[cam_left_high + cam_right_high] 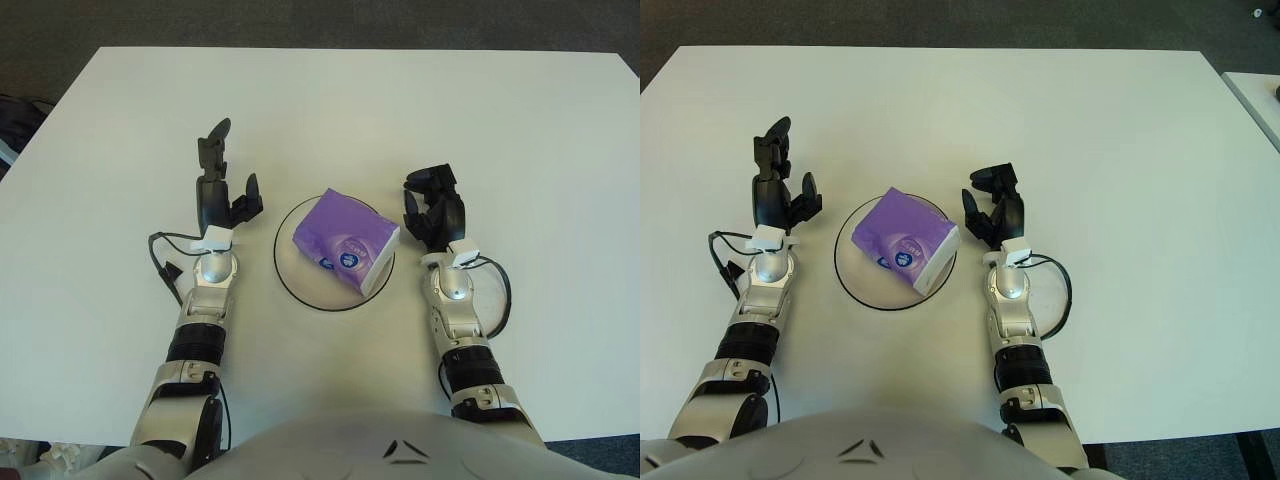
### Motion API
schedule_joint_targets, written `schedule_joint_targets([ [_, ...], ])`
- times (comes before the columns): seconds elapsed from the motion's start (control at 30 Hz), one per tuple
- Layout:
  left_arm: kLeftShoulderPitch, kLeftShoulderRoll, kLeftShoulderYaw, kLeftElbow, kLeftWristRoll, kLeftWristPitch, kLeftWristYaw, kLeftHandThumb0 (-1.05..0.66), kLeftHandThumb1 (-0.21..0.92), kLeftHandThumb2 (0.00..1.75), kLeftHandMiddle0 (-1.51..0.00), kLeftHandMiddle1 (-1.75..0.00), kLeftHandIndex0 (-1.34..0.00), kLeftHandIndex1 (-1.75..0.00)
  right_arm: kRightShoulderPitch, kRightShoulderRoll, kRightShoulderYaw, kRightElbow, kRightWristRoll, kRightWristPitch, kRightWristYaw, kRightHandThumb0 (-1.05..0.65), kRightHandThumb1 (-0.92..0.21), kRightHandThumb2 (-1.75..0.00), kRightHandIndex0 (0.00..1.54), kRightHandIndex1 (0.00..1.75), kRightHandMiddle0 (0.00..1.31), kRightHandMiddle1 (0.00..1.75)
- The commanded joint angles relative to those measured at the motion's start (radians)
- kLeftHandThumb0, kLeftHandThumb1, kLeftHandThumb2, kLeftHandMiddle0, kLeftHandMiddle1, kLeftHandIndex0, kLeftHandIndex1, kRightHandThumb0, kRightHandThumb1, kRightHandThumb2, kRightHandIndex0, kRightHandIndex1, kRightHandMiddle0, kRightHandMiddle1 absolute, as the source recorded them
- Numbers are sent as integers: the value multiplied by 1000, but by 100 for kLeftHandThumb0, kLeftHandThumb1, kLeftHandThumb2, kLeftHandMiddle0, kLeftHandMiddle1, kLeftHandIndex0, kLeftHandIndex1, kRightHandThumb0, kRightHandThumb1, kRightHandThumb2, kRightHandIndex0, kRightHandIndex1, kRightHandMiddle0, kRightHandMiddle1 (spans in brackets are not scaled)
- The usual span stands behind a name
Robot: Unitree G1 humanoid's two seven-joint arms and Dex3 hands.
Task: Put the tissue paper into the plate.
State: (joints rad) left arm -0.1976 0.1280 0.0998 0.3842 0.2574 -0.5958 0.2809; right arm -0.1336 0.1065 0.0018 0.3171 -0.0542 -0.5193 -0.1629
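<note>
While tissue pack (346,243) sits in plate (291,281) | left hand (222,192) fingers spread | right hand (434,208) fingers loose, empty

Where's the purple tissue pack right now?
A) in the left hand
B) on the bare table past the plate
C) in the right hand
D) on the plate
D: the purple tissue pack lies on the plate, between the left hand and right hand, whose fingers hold nothing.

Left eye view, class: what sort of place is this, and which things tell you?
Probably a lab or office: a plain white table, grey carpet beyond it, and only a plate holding a purple tissue pack.
</note>
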Motion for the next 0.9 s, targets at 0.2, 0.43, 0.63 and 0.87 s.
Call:
schedule_joint_targets([
  [0.2,225,61,-74,-141,81,434,-168,-72,92,74,-27,-2,0,-76,219,5,-2,191,3,37,12,0,-91,-40,31,154,30,154],
  [0.43,246,84,-119,-291,101,750,-316,-78,92,79,-31,-3,0,-65,226,3,1,186,2,33,16,0,-91,-40,31,154,29,154],
  [0.63,256,95,-144,-353,99,879,-375,-85,92,87,-31,-3,0,-49,231,4,1,176,5,40,17,0,-92,-39,30,155,29,155],
  [0.87,267,89,-148,-387,70,951,-389,-84,92,91,-34,-4,0,-43,235,2,1,172,4,33,20,0,-92,-40,30,155,28,155],
])
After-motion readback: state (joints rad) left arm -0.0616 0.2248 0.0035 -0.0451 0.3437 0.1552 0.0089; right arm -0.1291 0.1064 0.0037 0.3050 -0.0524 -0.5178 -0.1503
